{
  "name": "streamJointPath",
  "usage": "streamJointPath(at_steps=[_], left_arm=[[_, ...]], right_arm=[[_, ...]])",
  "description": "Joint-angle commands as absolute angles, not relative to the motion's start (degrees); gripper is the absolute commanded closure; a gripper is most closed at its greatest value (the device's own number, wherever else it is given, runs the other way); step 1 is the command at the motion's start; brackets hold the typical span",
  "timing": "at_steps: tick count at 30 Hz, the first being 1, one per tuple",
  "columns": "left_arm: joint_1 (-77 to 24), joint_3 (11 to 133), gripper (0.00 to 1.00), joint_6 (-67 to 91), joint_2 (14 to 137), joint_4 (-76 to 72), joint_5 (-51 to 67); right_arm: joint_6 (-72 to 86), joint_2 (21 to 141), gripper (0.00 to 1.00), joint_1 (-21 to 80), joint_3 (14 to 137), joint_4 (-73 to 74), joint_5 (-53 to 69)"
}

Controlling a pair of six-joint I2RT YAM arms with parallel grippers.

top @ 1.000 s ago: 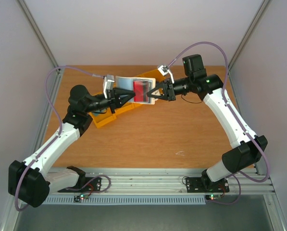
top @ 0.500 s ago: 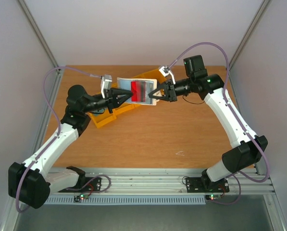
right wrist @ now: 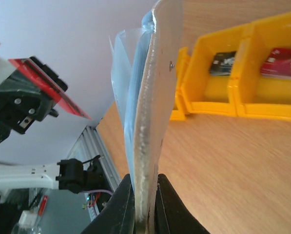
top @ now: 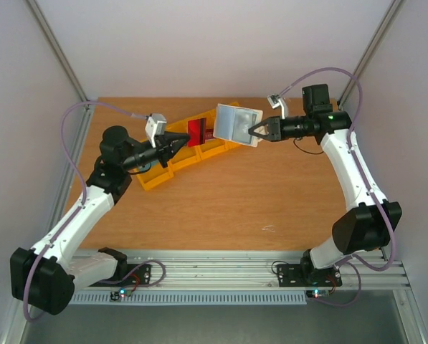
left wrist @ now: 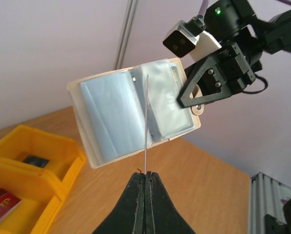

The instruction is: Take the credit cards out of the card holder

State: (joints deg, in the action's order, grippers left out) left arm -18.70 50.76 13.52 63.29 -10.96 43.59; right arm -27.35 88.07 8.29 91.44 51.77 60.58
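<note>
Since a second earlier, the red card had been drawn clear of the card holder, and the arms had been parted. The card was pinched edgewise in the left gripper. The open holder, pockets showing, was clamped at one edge by the right gripper and held aloft above the wooden table, which was enclosed by pale walls. In the yellow bins, one dark card and a second red card were recorded in adjoining compartments.
</note>
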Motion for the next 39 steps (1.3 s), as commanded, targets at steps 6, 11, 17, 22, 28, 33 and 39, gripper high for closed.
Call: streamJointPath(at_steps=[6,11,17,22,28,33,39], left_arm=[[-19.1,53.2,1.0,-5.8,64.3,-2.1,29.4],[-22.3,55.3,1.0,-25.5,66.3,-0.3,17.7],[-27.0,60.4,1.0,-39.4,73.5,5.4,6.6],[-28.2,65.4,1.0,-42.2,81.2,7.2,-0.5],[-28.5,74.5,1.0,-47.1,92.4,8.2,-4.5],[-28.6,81.0,1.0,-48.4,100.5,9.3,-4.8],[-28.9,90.5,1.0,-48.7,110.6,11.9,-4.2]], right_arm=[[-19.1,88.7,0.99,4.6,88.5,45.9,52.6],[-19.3,88.5,0.99,3.7,88.8,44.7,50.8],[-19.7,89.7,0.99,2.2,89.3,44.3,50.7],[-21.8,90.1,0.99,1.3,89.8,46.3,47.5],[-23.0,90.5,0.99,-2.1,90.1,46.5,48.7],[-22.8,89.9,0.99,-4.0,89.5,46.2,50.1],[-23.2,89.7,0.99,-5.0,89.9,46.1,51.6]])
